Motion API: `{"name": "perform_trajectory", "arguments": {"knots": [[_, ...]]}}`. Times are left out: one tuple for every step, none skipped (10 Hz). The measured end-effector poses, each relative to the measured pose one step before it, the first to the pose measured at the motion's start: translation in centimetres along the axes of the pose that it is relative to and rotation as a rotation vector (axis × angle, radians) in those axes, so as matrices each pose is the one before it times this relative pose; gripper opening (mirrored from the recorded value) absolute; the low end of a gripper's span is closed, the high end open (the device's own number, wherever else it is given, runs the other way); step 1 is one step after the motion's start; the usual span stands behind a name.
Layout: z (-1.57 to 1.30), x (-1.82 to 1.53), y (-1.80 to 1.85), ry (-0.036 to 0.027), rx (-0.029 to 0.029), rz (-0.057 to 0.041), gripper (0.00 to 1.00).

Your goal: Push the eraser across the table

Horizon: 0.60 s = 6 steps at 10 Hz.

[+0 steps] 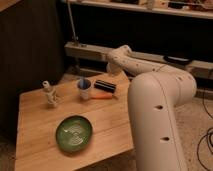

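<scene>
Push apparently not begun: the eraser lies near the far edge, with almost the whole table left to cross.

Nearest, the robot's bulky white arm [160, 115] overlaps the right side of the low, light bamboo-plank table [35, 122]. A round green plate [73, 132] lies at the front. Beyond it stand a small pale figurine [49, 95] and a white blue-rimmed cup [84, 90]. A thin orange marker [100, 97] lies just before the flat black rectangular eraser [105, 86]; cup and marker likely block a push toward the near side. The gripper [116, 69] hangs just behind the eraser; how wide it is set I cannot tell.
</scene>
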Motion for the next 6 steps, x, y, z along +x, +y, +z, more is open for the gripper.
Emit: {"name": "perform_trajectory", "arguments": {"knots": [[0.68, -0.037, -0.259, 0.00536, 0.00283, 0.01105, 0.0], [0.656, -0.077, -0.328, 0.01177, 0.00024, 0.02583, 0.0], [0.588, -0.067, -0.008, 0.01089, 0.00446, 0.01863, 0.0], [0.564, 0.026, 0.183, 0.01133, 0.01008, 0.0134, 0.0], [0.588, 0.031, 0.318, 0.01228, 0.00951, 0.01533, 0.0], [0.52, -0.073, -0.031, 0.01403, 0.01194, 0.01699, 0.0]]}}
